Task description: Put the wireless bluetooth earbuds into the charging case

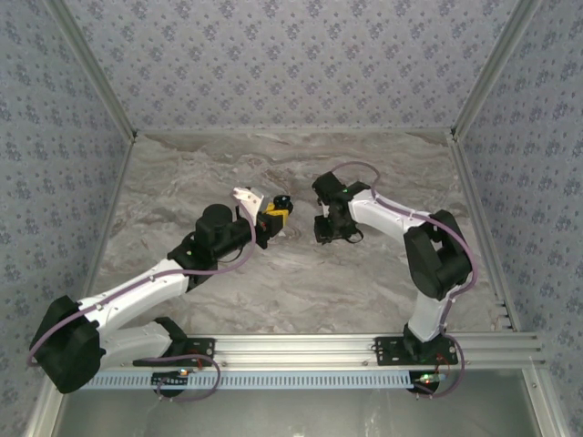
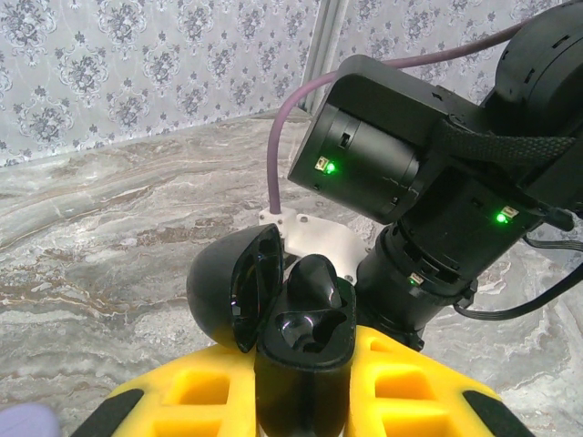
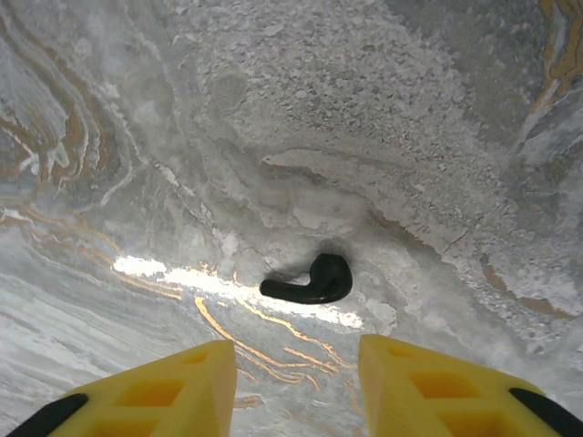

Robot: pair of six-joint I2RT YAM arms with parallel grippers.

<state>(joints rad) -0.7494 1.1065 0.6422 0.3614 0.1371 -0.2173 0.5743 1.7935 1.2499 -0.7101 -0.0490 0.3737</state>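
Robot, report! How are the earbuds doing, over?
Left fingers shut on open case, one earbud in it. Right fingers open above second earbud, on table. Nothing blocking.

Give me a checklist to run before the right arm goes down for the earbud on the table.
1. Charging case clamped in the left gripper: ok.
2. Lid swung open: ok.
3. First earbud in the case: ok; fully seated: cannot tell.
4. Free slot beside it looks empty: ok.
5. Second earbud lying loose on the table, just ahead of the fingertips: ok.
6. Right gripper open, nothing between its fingers: ok.
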